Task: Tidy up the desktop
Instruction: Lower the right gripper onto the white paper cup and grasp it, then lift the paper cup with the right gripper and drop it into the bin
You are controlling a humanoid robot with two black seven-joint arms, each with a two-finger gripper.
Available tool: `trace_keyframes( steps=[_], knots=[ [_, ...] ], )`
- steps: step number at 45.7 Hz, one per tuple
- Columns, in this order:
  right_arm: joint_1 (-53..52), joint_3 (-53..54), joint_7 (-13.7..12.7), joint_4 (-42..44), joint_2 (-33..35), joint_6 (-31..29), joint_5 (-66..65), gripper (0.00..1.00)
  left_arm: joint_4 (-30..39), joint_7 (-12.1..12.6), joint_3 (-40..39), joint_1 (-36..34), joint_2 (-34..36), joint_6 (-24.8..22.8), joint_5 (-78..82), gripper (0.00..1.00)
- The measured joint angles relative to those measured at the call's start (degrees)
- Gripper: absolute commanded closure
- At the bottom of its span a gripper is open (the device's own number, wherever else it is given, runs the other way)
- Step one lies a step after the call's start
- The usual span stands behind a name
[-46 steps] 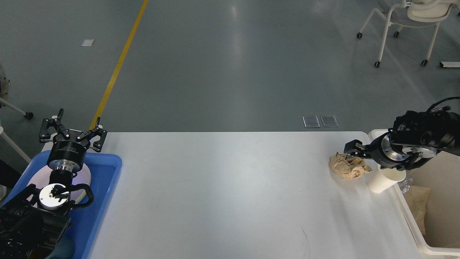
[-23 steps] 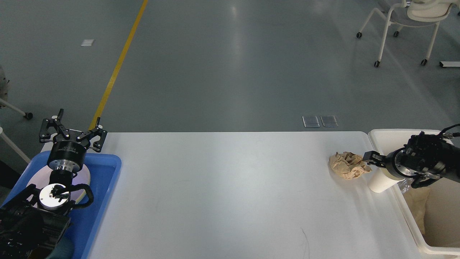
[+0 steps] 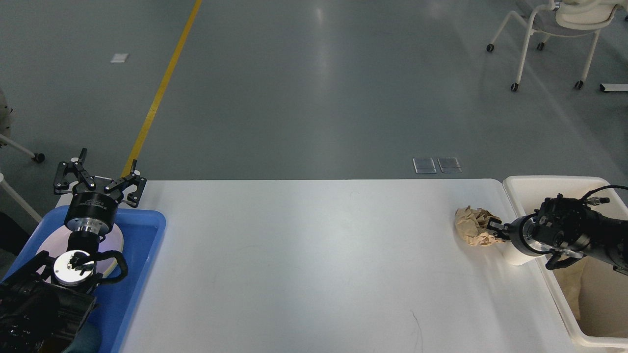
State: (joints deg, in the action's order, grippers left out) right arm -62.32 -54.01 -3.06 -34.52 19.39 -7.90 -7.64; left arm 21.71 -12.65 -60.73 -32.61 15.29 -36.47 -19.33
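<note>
While right fingers (image 3: 492, 229) close on white paper (image 3: 473, 225) cup near far right corner of tabletop (image 3: 314, 264), grip looks closed on cup, though small view leaves doubt. Risk: loose pinch drops cup short of bin (image 3: 554, 182). Left fingers (image 3: 99, 177) spread wide, empty, over blue tray (image 3: 142, 230).

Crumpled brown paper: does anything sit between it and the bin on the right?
Yes. A white paper cup stands on the desktop between the crumpled brown paper and the bin, largely hidden by the right pincer.
</note>
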Motion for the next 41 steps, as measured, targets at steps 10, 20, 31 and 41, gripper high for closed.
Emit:
trace_keyframes(
  steps=[10, 20, 31, 41],
  knots=[
    [0.67, -0.37, -0.32, -0.03, 0.43, 2.57, -0.03, 1.0, 0.0, 0.0, 0.0, 0.0, 0.0, 0.0, 0.0, 0.03],
    [-0.1, -0.37, -0.29, -1.09, 2.35, 3.21, -0.01, 1.0, 0.0, 0.0, 0.0, 0.0, 0.0, 0.0, 0.0, 0.03],
    [-15.34, -0.46, 0.19, -15.26, 11.97, -5.94, -2.58, 1.0, 0.0, 0.0, 0.0, 0.0, 0.0, 0.0, 0.0, 0.03],
    [-37.64, -0.27, -0.32, -40.0, 17.46, -16.81, -7.13, 1.0, 0.01, 0.0, 0.0, 0.0, 0.0, 0.0, 0.0, 0.03]
  ],
)
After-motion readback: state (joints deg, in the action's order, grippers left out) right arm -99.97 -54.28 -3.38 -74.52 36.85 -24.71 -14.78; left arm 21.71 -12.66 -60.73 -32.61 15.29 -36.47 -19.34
